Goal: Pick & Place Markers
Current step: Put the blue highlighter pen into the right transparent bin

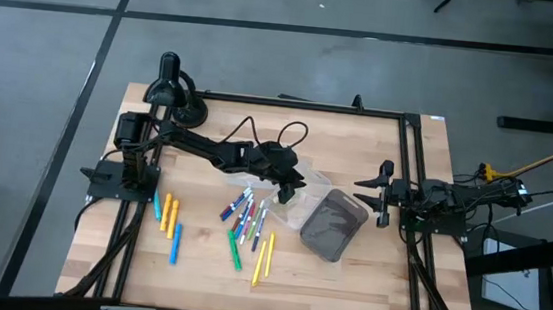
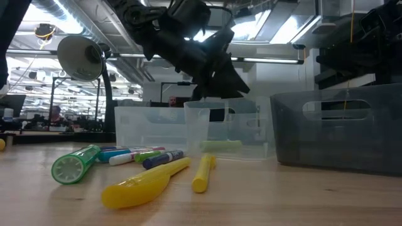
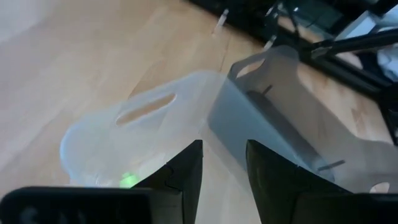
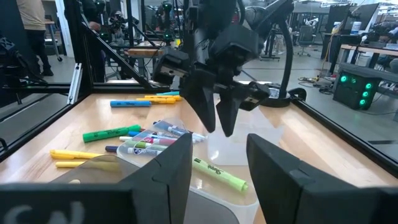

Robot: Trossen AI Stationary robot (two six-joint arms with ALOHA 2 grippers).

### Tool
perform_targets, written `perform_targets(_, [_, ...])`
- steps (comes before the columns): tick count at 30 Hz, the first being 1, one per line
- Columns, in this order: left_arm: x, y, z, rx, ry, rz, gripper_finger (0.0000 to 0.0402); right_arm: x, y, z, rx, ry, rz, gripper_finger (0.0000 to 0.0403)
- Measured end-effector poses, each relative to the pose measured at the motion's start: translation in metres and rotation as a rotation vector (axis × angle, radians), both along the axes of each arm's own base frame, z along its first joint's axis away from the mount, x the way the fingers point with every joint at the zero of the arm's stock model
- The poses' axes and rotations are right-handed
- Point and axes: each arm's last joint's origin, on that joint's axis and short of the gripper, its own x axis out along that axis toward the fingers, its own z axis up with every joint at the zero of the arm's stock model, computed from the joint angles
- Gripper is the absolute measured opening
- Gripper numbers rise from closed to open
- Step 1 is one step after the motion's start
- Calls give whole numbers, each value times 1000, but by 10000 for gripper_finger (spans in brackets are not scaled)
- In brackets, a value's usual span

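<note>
Markers in mixed colours lie scattered on the wooden table: a group [image 1: 246, 213] near the centre, orange and blue ones [image 1: 167, 216] farther left, yellow and green ones [image 1: 259, 259] toward the near edge. One light-green marker [image 4: 217, 174] lies inside a clear plastic tray [image 1: 297, 205]. My left gripper [image 1: 292, 188] hangs open just above that tray, fingers angled mostly sideways, nothing between them [image 3: 224, 174]. My right gripper [image 1: 371, 193] waits open at the table's right side, facing the bins [image 4: 221, 162].
A dark grey bin [image 1: 333, 226] stands right beside the clear tray, on its right. A black desk lamp [image 1: 170, 86] and a loose cable [image 1: 258, 133] sit at the far left. Bare wood lies along the near edge and at the far right.
</note>
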Motion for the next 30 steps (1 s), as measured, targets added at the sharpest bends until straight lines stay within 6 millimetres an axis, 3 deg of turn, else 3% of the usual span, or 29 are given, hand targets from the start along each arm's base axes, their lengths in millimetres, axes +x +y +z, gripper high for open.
perform_targets(5, [2, -8, 10, 62, -78, -59, 109, 0, 0, 0, 0, 0, 0, 152])
perform_targets(11, [-7, -11, 24, 30, -49, -131, 102, 0, 0, 0, 0, 0, 0, 152])
perform_targets(21, [-46, -28, 73, 67, 29, -94, 87, 0, 0, 0, 0, 0, 0, 152])
perform_targets(30, [-78, -59, 91, 26, 138, -45, 77, 0, 0, 0, 0, 0, 0, 152])
